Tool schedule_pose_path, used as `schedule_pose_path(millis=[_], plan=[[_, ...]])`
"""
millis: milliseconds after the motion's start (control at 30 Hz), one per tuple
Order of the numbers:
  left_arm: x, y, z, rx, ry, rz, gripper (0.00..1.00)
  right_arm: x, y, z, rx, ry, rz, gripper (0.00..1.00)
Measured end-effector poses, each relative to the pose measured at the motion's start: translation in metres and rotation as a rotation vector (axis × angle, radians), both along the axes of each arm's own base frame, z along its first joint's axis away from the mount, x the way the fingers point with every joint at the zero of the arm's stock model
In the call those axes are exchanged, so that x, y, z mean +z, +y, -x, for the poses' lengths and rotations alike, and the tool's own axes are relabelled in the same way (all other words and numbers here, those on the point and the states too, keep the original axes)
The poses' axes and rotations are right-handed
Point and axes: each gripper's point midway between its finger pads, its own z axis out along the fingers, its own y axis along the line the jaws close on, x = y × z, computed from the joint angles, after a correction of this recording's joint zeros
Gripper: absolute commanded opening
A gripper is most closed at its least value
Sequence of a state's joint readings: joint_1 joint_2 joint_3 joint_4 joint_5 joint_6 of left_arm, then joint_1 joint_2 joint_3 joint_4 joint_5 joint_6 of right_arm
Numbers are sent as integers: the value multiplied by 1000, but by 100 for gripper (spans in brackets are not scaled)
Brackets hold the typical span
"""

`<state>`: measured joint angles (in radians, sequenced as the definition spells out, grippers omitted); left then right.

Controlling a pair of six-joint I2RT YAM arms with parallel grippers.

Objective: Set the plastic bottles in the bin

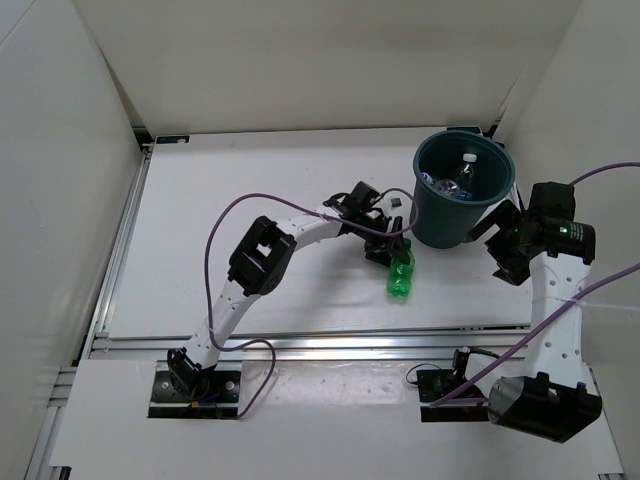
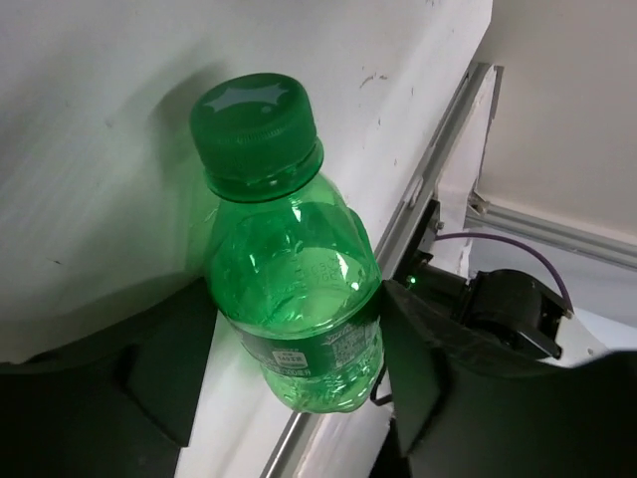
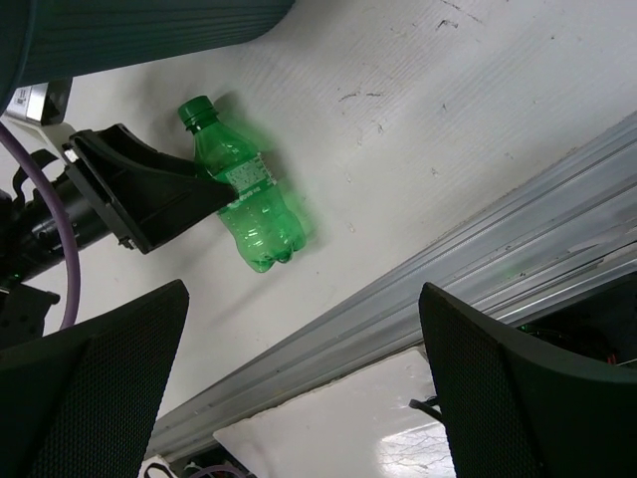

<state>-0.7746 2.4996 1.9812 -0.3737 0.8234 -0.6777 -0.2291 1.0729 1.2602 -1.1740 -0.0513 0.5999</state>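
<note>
- The left gripper [image 1: 388, 248] is closing on the green bottle [image 2: 294, 299], fingers around its middle. We cannot tell whether it is off the table [image 1: 250, 200].
- We should raise it above the rim of the bin [image 1: 445, 225], centre it over the opening, then release.
- The right gripper [image 3: 304, 299] hangs wide open, empty, right of the bin.
- The bottle is translucent, capped and just beside the bin's base. Two clear bottles [image 1: 466, 170] lie inside.

White surface [image 1: 250, 180] — scuffed; white walls [image 1: 300, 60] at nine, twelve and three o'clock — metal rail [image 1: 330, 343] along six.
</note>
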Motion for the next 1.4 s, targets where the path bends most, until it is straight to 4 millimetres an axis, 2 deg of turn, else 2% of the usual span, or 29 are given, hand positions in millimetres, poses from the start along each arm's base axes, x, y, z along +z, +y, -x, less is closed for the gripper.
schedule_pose_path(millis=[33, 67, 100, 300, 367, 467, 533, 567, 600, 633, 700, 733, 767, 800, 867, 900, 933, 1000, 1100, 1200, 1267, 1333, 1400], plan=[[0, 0, 1, -4, 9, 2, 65, 0, 0, 0, -1, -1, 3, 100], [0, 0, 3, -8, 12, 4, 56, 0, -1, 1, -1, -1, 4, 100], [1, -1, 3, -12, 10, 7, 52, 0, -1, 1, -2, 0, 6, 100], [5, 9, 0, 3, 28, 4, 37, -1, -3, 1, -6, 7, 12, 100], [13, 25, 1, 37, 65, -15, 36, -2, -3, 0, -7, 14, 12, 100], [38, 66, -7, 137, 105, -58, 34, -4, -4, -2, -9, 24, 11, 100], [69, 93, -28, 224, 65, -61, 34, -5, -4, -3, -10, 26, 10, 100], [91, 107, -45, 275, 15, -46, 34, -5, -4, -3, -11, 26, 10, 100], [103, 114, -54, 307, -16, -49, 34, -5, -4, -3, -13, 26, 10, 100], [147, 126, -85, 372, -120, 1, 34, -5, -4, -3, -15, 26, 11, 100], [211, 135, -127, 443, -307, 79, 40, -5, -5, -3, -18, 26, 11, 100], [253, 134, -146, 470, -422, 138, 44, -5, -5, -3, -21, 27, 9, 100], [295, 131, -160, 492, -534, 208, 44, -6, -5, -4, -25, 29, 8, 100], [334, 126, -167, 503, -641, 281, 44, -6, -5, -4, -30, 30, 6, 100], [390, 116, -163, 503, -778, 404, 47, -7, -5, -5, -40, 36, 4, 100], [408, 108, -157, 501, -825, 455, 49, -7, -6, -6, -47, 39, 3, 100], [417, 100, -150, 493, -850, 491, 51, -5, -7, -8, -55, 37, 4, 100], [419, 79, -140, 472, -871, 533, 56, 1, -11, -12, -71, 25, 8, 100], [399, 37, -143, 457, -879, 582, 56, 27, -21, -20, -105, -41, 38, 100], [353, -2, -154, 482, -849, 577, 56, 63, -29, -27, -124, -143, 81, 100], [323, -21, -159, 492, -821, 557, 56, 80, -32, -29, -131, -193, 103, 100], [303, -32, -163, 510, -800, 546, 58, 87, -34, -28, -132, -214, 116, 100], [291, -38, -164, 518, -783, 538, 71, 86, -34, -25, -132, -208, 122, 100]])
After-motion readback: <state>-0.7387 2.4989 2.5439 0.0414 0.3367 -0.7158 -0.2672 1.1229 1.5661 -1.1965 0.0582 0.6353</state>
